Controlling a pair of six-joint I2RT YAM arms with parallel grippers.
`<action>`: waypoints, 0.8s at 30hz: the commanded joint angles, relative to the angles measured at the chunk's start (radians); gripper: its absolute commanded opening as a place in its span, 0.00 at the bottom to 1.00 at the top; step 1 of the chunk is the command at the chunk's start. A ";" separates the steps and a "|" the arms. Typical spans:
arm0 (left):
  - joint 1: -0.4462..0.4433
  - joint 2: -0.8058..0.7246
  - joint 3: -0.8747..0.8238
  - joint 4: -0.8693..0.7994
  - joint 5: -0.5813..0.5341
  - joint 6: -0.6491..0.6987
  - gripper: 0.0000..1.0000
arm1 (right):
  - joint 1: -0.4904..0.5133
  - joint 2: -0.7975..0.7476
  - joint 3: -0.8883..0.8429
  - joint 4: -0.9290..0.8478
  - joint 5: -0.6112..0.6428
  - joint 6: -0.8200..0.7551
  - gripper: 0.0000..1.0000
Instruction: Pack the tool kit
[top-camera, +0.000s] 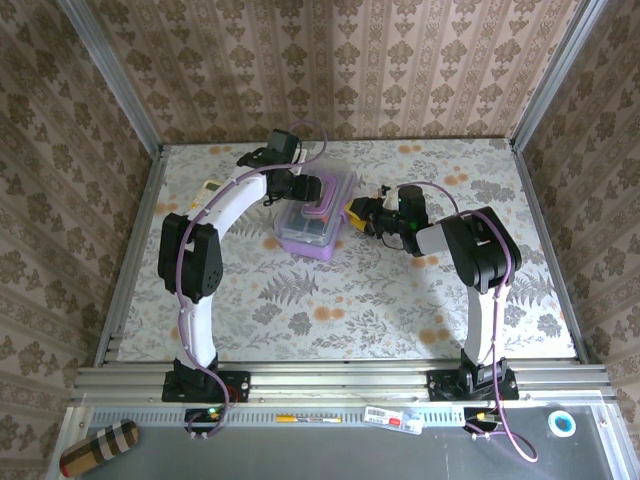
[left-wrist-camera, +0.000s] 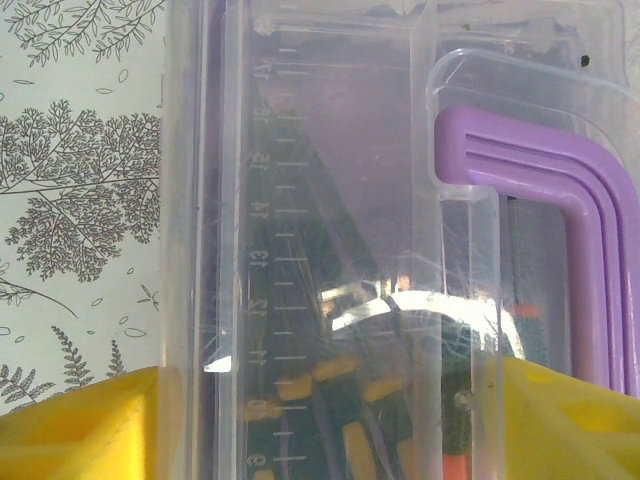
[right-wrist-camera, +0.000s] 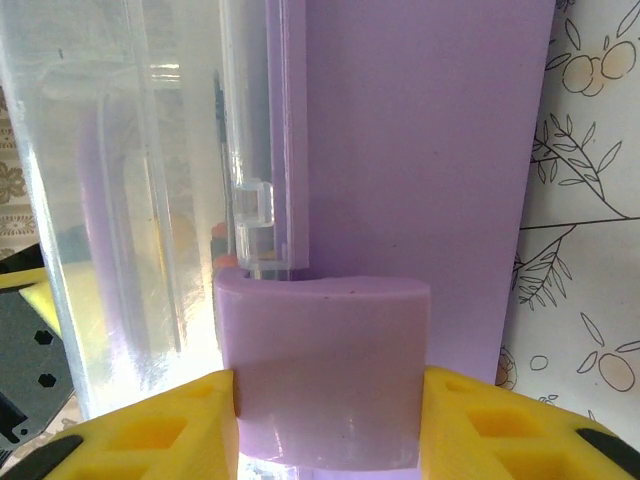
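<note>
The purple case (top-camera: 303, 240) of the tool kit lies on the floral table (top-camera: 400, 300), a little left of centre and towards the far side, with its clear lid (left-wrist-camera: 330, 150) down over the base. Its purple handle (left-wrist-camera: 565, 190) lies flat in a recess on top of the lid.

Through the clear plastic, black-and-yellow screwdrivers (left-wrist-camera: 335, 400) show inside the case. A touch of orange lies beside them, to the right of a row of moulded ruler marks.

The left gripper (top-camera: 320, 187) reaches over the far end of the case from the left. In the left wrist view its 2 yellow fingers (left-wrist-camera: 80, 425) stand wide apart. 1 is at the lid's outer edge and the other is over the handle side. Glare on the plastic makes it hard to say whether they press on the lid or hang just above it.

The right gripper (top-camera: 356, 212) meets the case from the right, at the middle of its long side. In the right wrist view its jaws are open around the purple latch (right-wrist-camera: 325, 360). 1 yellow finger (right-wrist-camera: 505, 425) sits at each side of the tab. The tab stands against the purple wall of the case, just below a small clear catch on the lid's rim.

Both arms bend inwards from their bases at the near edge, so the 2 grippers face each other across the case.
</note>
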 joint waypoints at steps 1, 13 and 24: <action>-0.056 0.146 -0.091 -0.194 0.133 -0.022 0.59 | 0.042 0.047 0.024 -0.081 0.056 -0.012 0.44; -0.059 0.143 -0.091 -0.193 0.135 -0.020 0.59 | 0.046 0.069 0.005 -0.090 0.058 -0.021 0.50; -0.059 0.142 -0.091 -0.194 0.135 -0.019 0.59 | 0.041 0.056 0.026 -0.232 0.074 -0.081 0.53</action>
